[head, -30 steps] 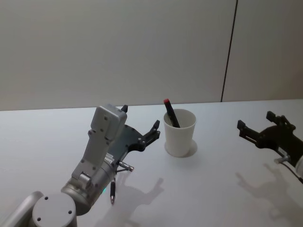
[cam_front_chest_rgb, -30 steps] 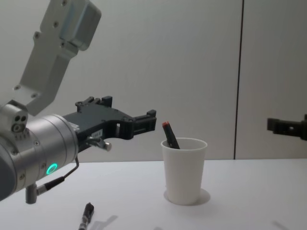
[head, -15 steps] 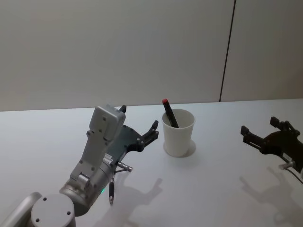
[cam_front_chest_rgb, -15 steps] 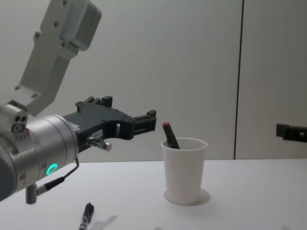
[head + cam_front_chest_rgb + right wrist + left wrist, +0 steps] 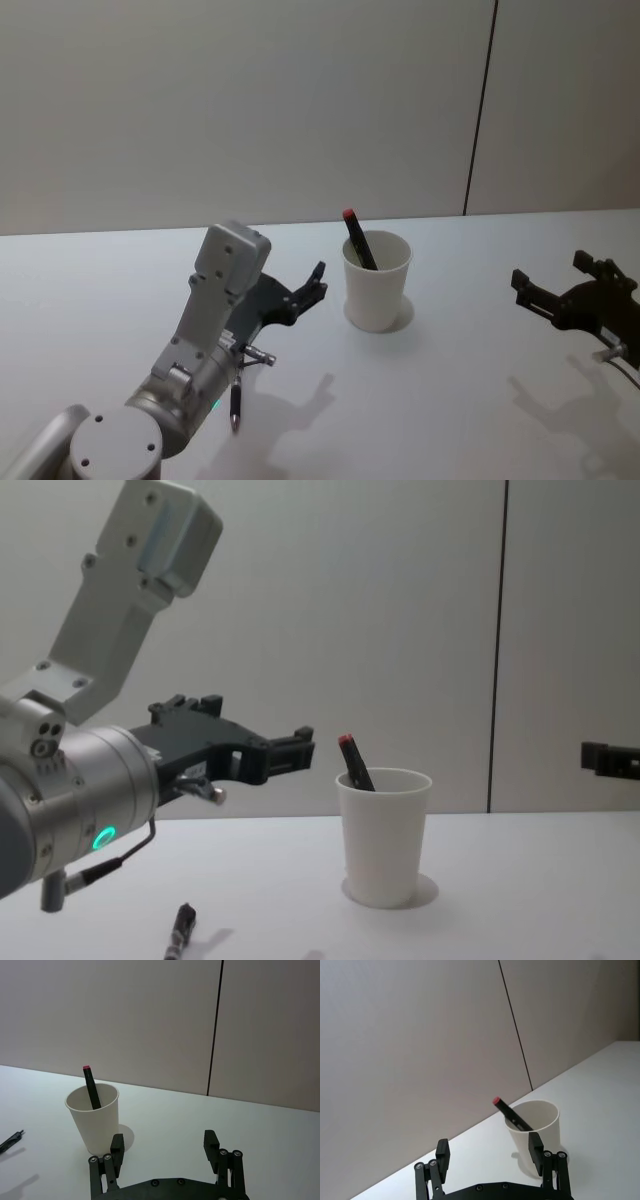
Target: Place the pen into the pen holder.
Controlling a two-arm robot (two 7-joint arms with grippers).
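red-capped pen [image 5: 356, 240] is leaning inside the paper cup [image 5: 377, 295], so drop-off's looking done; left gripper [image 5: 489, 1150] is hovering beside it, jaws spread wide, holding nothing; right gripper [image 5: 164, 1144] is idling well apart, likewise spread and empty; next it's probably lowering onto the black pen [image 5: 236, 400] lying below the left arm.

Plain grey-beige wall [image 5: 250, 100], thin dark vertical seam [image 5: 480, 110], white table [image 5: 450, 400], soft even light
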